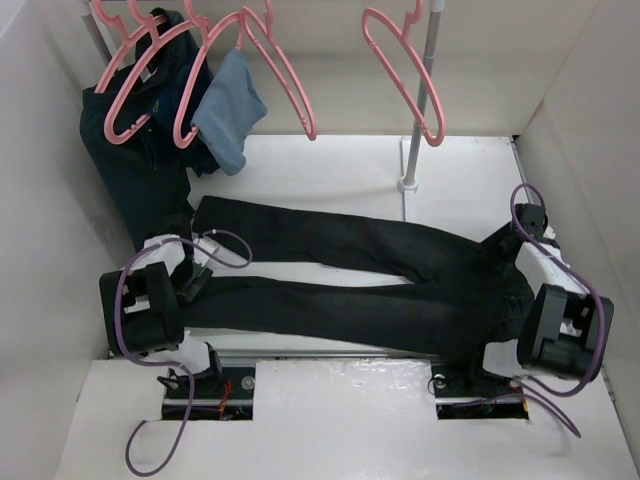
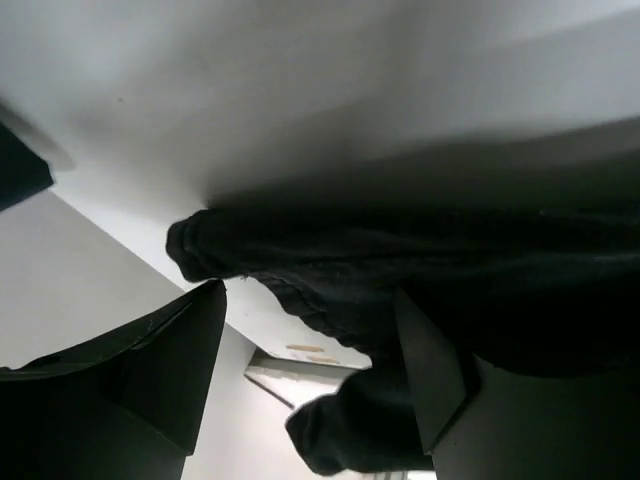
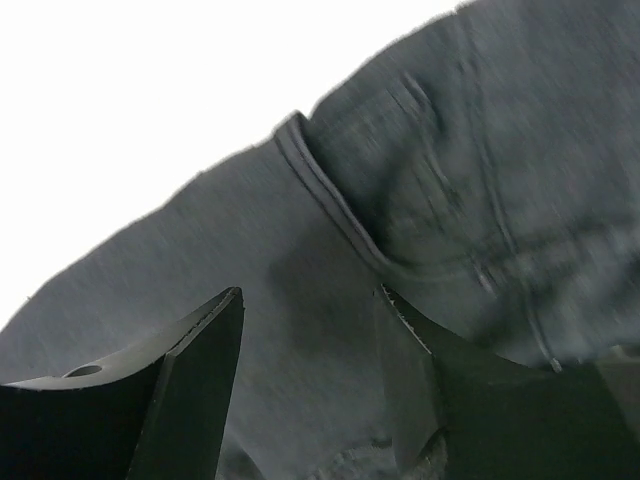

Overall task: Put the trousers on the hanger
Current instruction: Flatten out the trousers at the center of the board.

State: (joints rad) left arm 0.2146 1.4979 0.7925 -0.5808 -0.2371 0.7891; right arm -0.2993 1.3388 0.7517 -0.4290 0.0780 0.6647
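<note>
The black trousers (image 1: 370, 285) lie flat across the white table (image 1: 330, 165), legs pointing left and waist at the right. My left gripper (image 1: 197, 272) hovers over the leg cuffs. In the left wrist view it (image 2: 311, 290) is open, with a dark cuff fold (image 2: 350, 430) lying loose beside the right finger (image 2: 430, 370). My right gripper (image 1: 512, 275) is over the waist. In the right wrist view it (image 3: 310, 291) is open above the grey-black cloth and its waistband seam (image 3: 330, 200). An empty pink hanger (image 1: 400, 70) hangs on the rail at the back right.
More pink hangers hang at the back left, one with a dark navy garment (image 1: 140, 170) and one with a small light-blue cloth (image 1: 230, 112). The rack's grey pole (image 1: 425, 95) stands on the table behind the trousers. White walls close in both sides.
</note>
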